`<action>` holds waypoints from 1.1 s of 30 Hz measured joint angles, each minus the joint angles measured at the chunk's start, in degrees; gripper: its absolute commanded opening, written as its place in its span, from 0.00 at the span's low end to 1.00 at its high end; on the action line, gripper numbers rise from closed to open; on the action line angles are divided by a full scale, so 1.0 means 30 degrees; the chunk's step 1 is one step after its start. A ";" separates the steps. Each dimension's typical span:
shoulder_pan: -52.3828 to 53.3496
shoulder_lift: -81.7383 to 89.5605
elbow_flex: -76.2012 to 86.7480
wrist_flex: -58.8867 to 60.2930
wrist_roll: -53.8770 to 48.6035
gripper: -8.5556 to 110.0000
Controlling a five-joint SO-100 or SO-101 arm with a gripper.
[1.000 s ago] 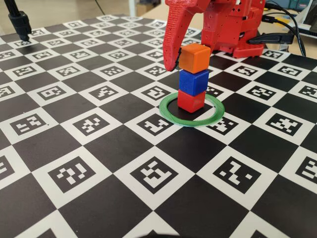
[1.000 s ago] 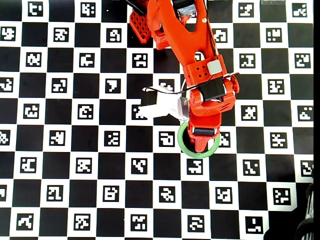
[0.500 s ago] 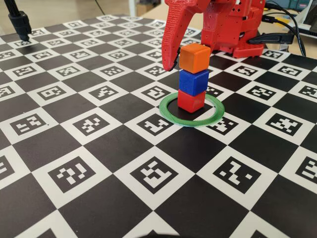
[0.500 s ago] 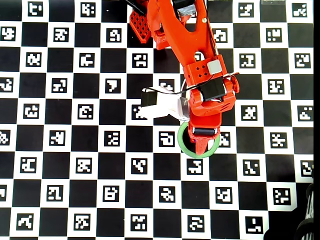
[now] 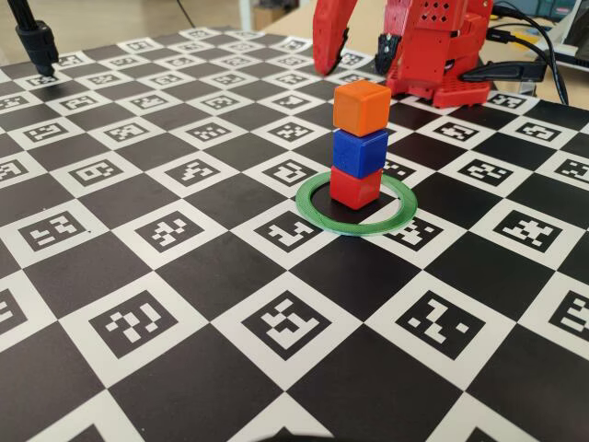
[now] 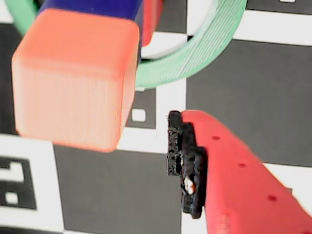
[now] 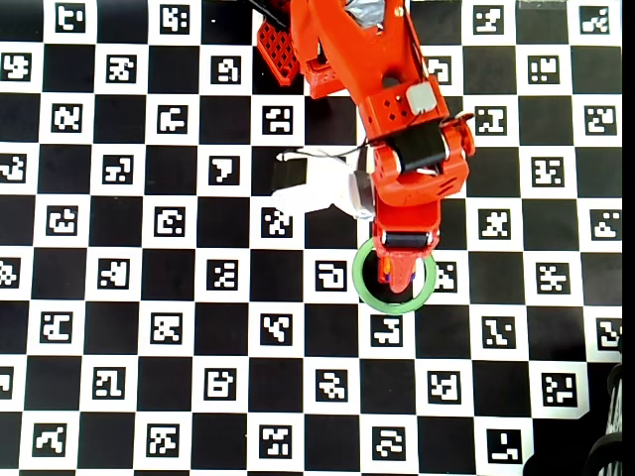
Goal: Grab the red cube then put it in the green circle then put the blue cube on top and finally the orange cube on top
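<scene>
Inside the green circle (image 5: 354, 229) stands a three-high stack: the red cube (image 5: 354, 188) at the bottom, the blue cube (image 5: 359, 151) on it, the orange cube (image 5: 362, 106) on top. My red gripper (image 5: 354, 66) hangs open above and behind the stack, touching none of the cubes. The wrist view looks down on the orange cube (image 6: 73, 78), with slivers of the blue cube (image 6: 92, 6) and red cube (image 6: 151, 19), the green circle (image 6: 195, 53) and one padded finger (image 6: 187, 165) well clear to the right. In the overhead view the gripper (image 7: 402, 273) covers most of the stack inside the green circle (image 7: 395, 309).
The table is a black-and-white checkerboard mat (image 5: 184, 304) with printed markers. The red arm base (image 5: 442, 64) and cables (image 5: 529, 64) sit at the back right. A black stand (image 5: 37, 41) is at the back left.
The gripper has lifted and drawn back from the stack toward the arm base. The three cubes have stayed in place in the ring.
</scene>
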 measured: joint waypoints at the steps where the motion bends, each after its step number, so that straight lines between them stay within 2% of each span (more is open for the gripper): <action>1: 0.0146 0.0352 0.0029 0.0117 -0.0176 0.34; 9: 0.1846 0.2842 0.1230 0.0322 -0.1992 0.21; 19: 0.4307 0.8115 0.6445 -0.3018 -0.6211 0.03; 27: 0.5244 1.2451 1.0840 -0.5449 -1.1631 0.02; 33: 0.5391 1.5059 1.3447 -0.6621 -1.3711 0.02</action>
